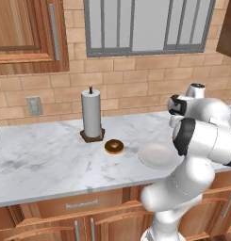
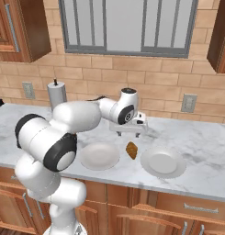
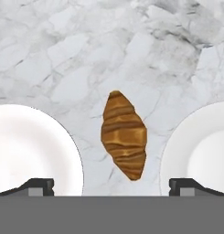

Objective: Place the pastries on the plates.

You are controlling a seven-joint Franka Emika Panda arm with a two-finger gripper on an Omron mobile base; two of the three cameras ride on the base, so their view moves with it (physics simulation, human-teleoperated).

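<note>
A golden-brown croissant (image 3: 123, 135) (image 2: 131, 150) lies on the marble counter between two white plates, one to its left (image 3: 26, 146) (image 2: 99, 155) and one to its right (image 3: 202, 146) (image 2: 163, 162). My gripper (image 2: 128, 130) (image 3: 111, 186) hangs open a little above the croissant, pointing straight down, with its fingertips (image 3: 38, 186) spread wide to either side of it and touching nothing. A ring doughnut (image 1: 114, 147) with dark glaze sits on the counter left of a plate (image 1: 157, 156), near the paper towel holder.
A paper towel roll (image 1: 92, 115) (image 2: 57, 94) stands upright on a dark base at the back of the counter (image 1: 41, 160). The brick wall with outlets (image 2: 188, 103) runs behind. The counter's front edge is close to both plates.
</note>
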